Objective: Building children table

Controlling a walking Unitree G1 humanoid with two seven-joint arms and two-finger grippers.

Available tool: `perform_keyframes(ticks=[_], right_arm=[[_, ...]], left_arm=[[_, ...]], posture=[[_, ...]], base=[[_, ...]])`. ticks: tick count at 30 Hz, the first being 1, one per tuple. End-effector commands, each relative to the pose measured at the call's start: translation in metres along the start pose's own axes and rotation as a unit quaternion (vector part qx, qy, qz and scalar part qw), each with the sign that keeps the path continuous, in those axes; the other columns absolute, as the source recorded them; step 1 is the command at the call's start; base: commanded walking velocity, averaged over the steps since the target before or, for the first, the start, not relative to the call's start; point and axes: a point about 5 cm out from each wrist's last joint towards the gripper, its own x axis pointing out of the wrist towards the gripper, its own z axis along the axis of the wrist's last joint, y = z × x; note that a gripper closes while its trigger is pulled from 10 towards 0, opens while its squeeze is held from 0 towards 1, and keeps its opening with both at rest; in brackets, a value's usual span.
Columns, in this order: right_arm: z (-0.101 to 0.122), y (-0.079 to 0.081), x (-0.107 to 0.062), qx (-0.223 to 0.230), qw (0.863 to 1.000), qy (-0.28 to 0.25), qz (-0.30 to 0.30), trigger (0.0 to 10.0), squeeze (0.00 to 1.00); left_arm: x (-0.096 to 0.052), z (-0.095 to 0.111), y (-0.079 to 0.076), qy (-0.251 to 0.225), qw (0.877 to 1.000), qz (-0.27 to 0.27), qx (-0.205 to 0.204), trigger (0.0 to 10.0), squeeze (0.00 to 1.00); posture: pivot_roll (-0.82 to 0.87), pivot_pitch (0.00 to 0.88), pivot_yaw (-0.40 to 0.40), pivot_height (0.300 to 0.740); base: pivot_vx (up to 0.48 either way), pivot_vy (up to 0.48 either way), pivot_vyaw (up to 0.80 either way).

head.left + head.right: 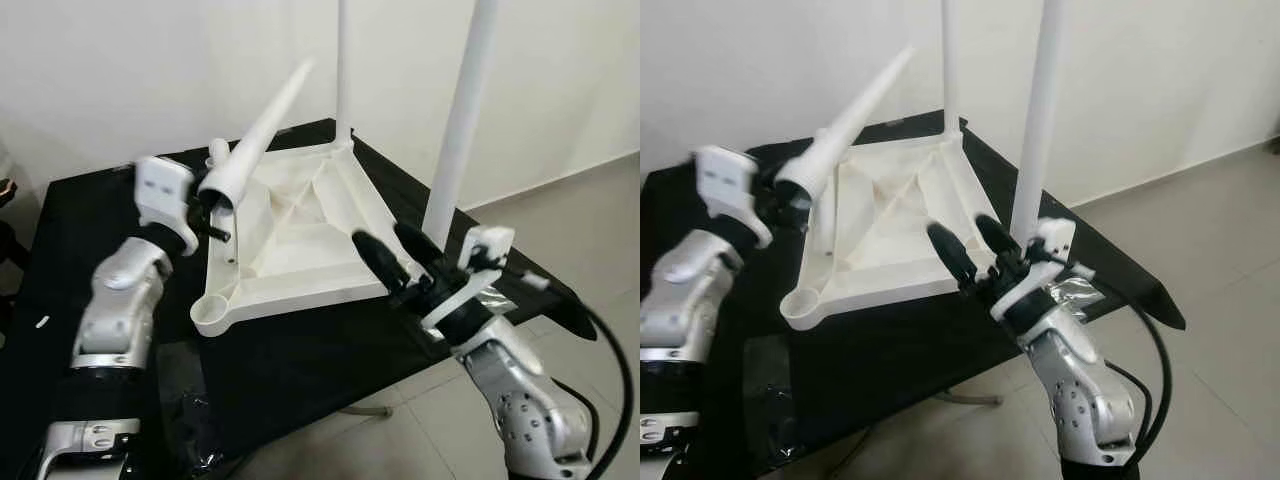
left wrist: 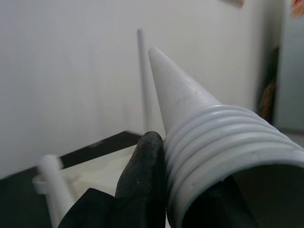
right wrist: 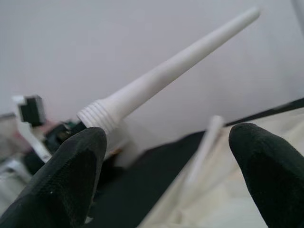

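1. White tabletop lies upside down on the black surface, ribbed underside up.
2. 2 white legs stand upright in its far and right corners.
3. A loose tapered leg, threaded end down, tilts above the left edge.
4. Near-left corner socket sits open.

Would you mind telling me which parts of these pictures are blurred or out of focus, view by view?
Left eye view: left gripper motion-blurred; tabletop fairly sharp. Left wrist view: threaded end of the held leg sharp, background soft. Right wrist view: near fingertips of the right gripper fairly sharp, leg mildly soft.
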Motion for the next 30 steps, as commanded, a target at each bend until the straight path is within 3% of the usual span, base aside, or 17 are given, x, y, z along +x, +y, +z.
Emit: perform_keyframes(ticks=[1,6,7,12,13,17,27,30], right_arm=[[0.003,0.008,0.004,0.037,0.999,-0.013,0.033,10.0,0.0],[0.006,0.015,0.008,0.103,0.992,-0.036,0.07,10.0,0.0],[0.007,0.019,0.01,0.125,0.987,-0.042,0.088,10.0,0.0],[0.013,0.023,0.015,0.185,0.973,-0.074,0.114,10.0,0.0],[0.015,0.025,0.017,0.213,0.965,-0.083,0.128,10.0,0.0],[0.006,0.027,0.024,0.236,0.96,-0.064,0.137,10.0,0.0],[-0.013,0.033,0.044,0.281,0.951,-0.032,0.122,10.0,0.0],[-0.018,0.039,0.048,0.289,0.947,-0.016,0.141,10.0,0.0]], left_arm=[[-0.01,0.005,0.01,-0.009,0.999,-0.004,-0.036,0.0,0.0],[-0.024,0.007,0.018,-0.02,0.995,-0.025,-0.09,0.0,0.0],[-0.031,0.006,0.017,-0.027,0.992,-0.039,-0.12,0.0,0.0],[-0.044,0.001,0.012,-0.031,0.982,-0.063,-0.178,0.0,0.0],[-0.05,-0.002,0.006,-0.026,0.975,-0.082,-0.203,0.0,0.0],[-0.059,-0.007,-0.007,-0.024,0.965,-0.107,-0.239,0.0,0.0],[-0.07,0.0,-0.02,-0.056,0.939,-0.127,-0.315,0.0,0.0],[-0.076,-0.001,-0.035,-0.041,0.927,-0.168,-0.333,0.0,0.0]], posture=[[-0.08,0.015,0.013,0.74],[-0.07,0.015,0.007,0.74],[-0.07,0.015,0.006,0.74],[-0.07,0.015,0.004,0.74],[-0.06,0.013,0.002,0.74],[-0.05,0.011,-0.006,0.74],[-0.03,0.007,-0.013,0.74],[-0.02,0.008,-0.011,0.74]], base=[[0.0,0.0,0.0],[0.0,0.0,0.0],[0.0,0.0,0.0],[0.0,0.0,0.0],[0.0,0.0,0.0],[0.0,0.0,0.0],[0.0,0.0,0.0],[0.0,0.0,0.0]])
